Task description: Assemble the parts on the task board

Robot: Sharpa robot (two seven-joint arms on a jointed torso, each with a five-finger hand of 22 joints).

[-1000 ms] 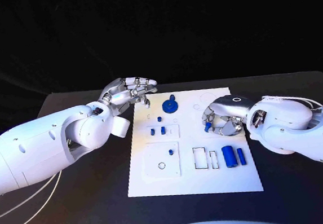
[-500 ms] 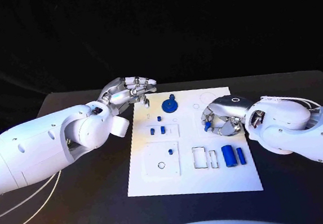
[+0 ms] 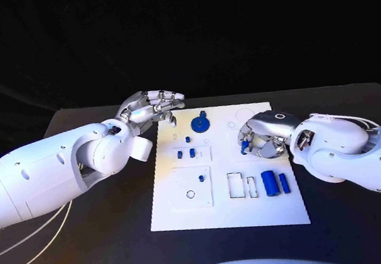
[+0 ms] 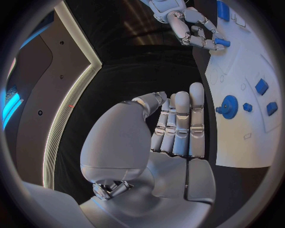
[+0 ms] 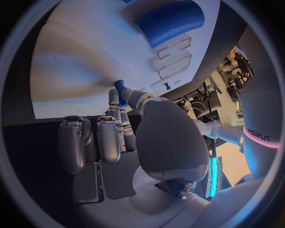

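1. Pinching a small blue plastic part [image 3: 245, 148], the right silver hand [image 3: 262, 140] hovers over the flat white task board [image 3: 224, 214] at three o'clock, likely lining up insertion.
2. Left silver hand [image 3: 152, 107], fingers curled on nothing, waits at eleven o'clock beside the board on the black desk [image 3: 92, 254].

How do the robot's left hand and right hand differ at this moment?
The right hand pinches a small blue part; the left hand holds nothing, its fingers curled in. The right hand is over the task board; the left hand is beside the board's far left corner, over the black table. Both are silver hands on white arms.
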